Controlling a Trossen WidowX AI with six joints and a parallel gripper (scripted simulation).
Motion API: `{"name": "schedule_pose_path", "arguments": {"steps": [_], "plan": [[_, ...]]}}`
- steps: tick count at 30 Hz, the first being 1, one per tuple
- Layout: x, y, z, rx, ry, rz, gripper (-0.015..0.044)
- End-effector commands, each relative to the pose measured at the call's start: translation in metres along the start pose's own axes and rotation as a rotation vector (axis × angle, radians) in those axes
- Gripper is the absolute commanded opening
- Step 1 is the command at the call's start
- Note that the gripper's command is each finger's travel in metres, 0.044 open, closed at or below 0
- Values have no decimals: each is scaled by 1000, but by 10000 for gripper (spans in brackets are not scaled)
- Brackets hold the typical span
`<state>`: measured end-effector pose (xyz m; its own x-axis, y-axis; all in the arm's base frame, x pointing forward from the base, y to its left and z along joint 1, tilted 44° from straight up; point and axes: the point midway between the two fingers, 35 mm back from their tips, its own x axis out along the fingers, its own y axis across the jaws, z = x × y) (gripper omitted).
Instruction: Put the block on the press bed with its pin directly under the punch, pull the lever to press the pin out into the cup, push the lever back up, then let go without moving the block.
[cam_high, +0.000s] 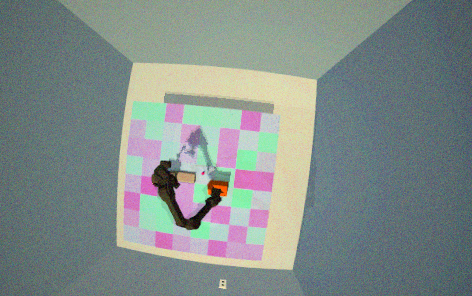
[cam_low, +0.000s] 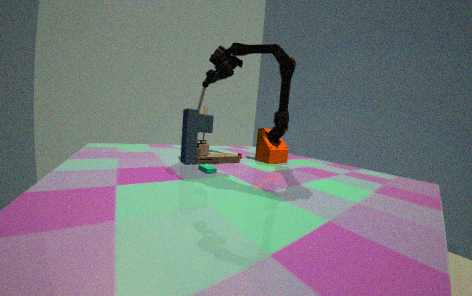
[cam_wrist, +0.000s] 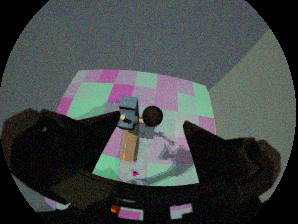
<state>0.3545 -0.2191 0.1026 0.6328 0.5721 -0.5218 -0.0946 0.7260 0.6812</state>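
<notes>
Block: on the bed of the press, beneath the punch, toward the worktop edge opposite the orange base; pin indiscernible. Lever: upright, slightly tilted. Gripper: fully open, holding nothing, fingers either side of the dark knob in the wrist view.

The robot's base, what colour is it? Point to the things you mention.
The robot's base (cam_high: 223, 184) (cam_low: 271, 154) is orange, clearest in the exterior view.

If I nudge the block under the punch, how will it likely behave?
The block looks boxy and rigid, so probably no flexing or rolling. Standing upright on the bed, it might slide or tip if pushed high.
</notes>
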Motion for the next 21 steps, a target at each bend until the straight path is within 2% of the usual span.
{"name": "schedule_pose_path", "arguments": {"steps": [1,5,10,21], "plan": [[-36,0,-2,-2,-12,2,440],[-38,0,-2,-1,-12,1,440],[-76,0,-3,1,-19,-9,440],[-76,0,-3,1,-19,-9,440]]}}
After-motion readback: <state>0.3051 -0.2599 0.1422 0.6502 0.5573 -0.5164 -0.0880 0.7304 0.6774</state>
